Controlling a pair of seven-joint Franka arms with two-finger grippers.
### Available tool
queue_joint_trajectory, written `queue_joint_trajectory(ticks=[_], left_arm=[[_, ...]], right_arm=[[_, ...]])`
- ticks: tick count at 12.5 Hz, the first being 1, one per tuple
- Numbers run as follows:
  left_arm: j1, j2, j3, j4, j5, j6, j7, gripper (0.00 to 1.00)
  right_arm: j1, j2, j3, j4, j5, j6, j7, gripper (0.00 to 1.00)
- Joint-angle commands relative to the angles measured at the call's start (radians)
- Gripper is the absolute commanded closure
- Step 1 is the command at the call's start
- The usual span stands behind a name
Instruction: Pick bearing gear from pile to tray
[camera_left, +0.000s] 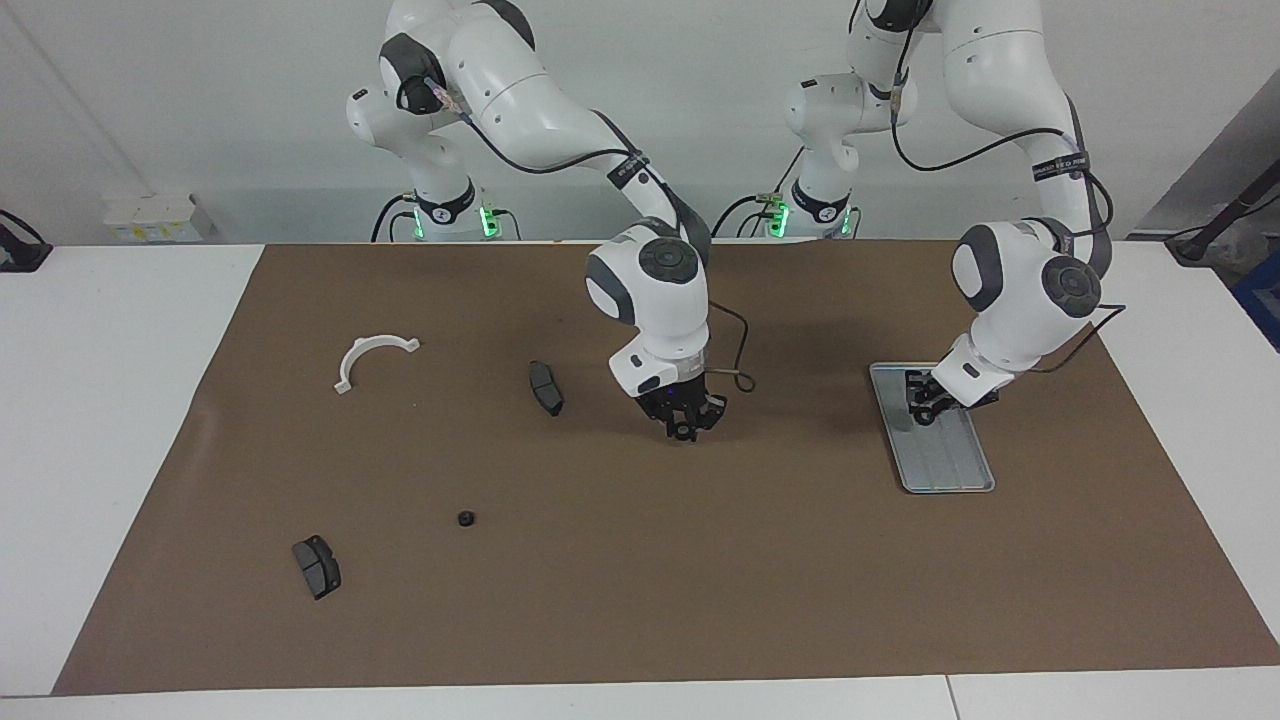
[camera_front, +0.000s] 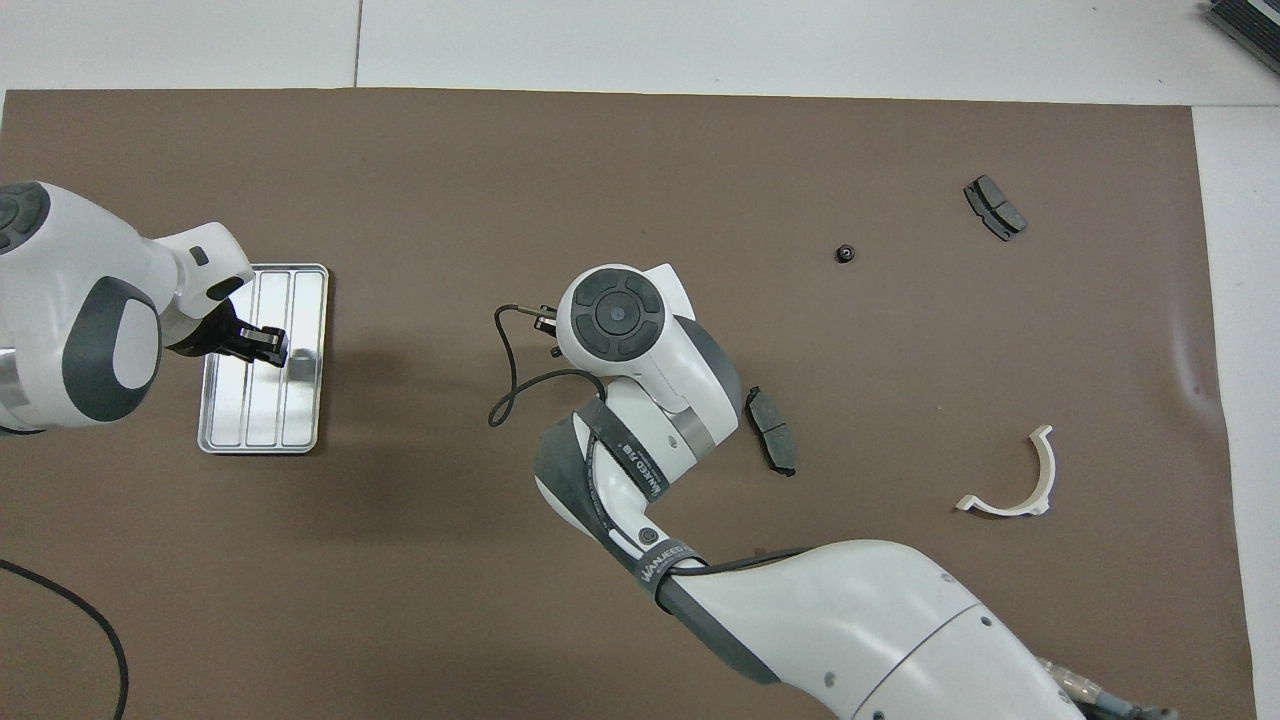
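Left gripper (camera_left: 922, 405): over the tray (camera_left: 950, 478), grip unclear.
Right gripper (camera_left: 687, 428): mid-mat, near a pad (camera_left: 546, 387), grip unclear.

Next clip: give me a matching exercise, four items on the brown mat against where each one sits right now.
Items:
1. left gripper
2. right gripper
3. white half-ring bracket
4. tiny black round piece

Places:
A. toward the right arm's end, nearer the robots than both dark pads
B. over the ridged silver-grey metal tray
C. over bare mat mid-table
D. farther from the robots than the bracket

Pairs: 1-B, 2-C, 3-A, 4-D
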Motion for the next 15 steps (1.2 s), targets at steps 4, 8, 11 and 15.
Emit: queue_joint_trajectory(ticks=[4,8,11,15], left_arm=[[-0.005,-0.052,-0.005,-0.01,-0.001,0.02,-0.003,0.24],[-0.101,-0.047,-0.01,0.014,-0.001,0.034,-0.243,0.26],[-0.213,-0.027,-0.009,0.014,-0.001,0.11,-0.489,0.31],[-0.349,0.022,-0.009,0.06,0.01,0.135,-0.691,0.29]], right_arm=[[0.022,0.0,0.001,-0.022,-0.027,0.001,0.018,0.34],[-0.004,0.0,-0.01,0.004,-0.074,0.004,0.003,0.0],[-0.081,0.0,-0.01,0.005,-0.102,0.006,-0.01,0.0],[-0.174,-0.004,-0.01,0.007,-0.116,0.024,-0.158,0.0]])
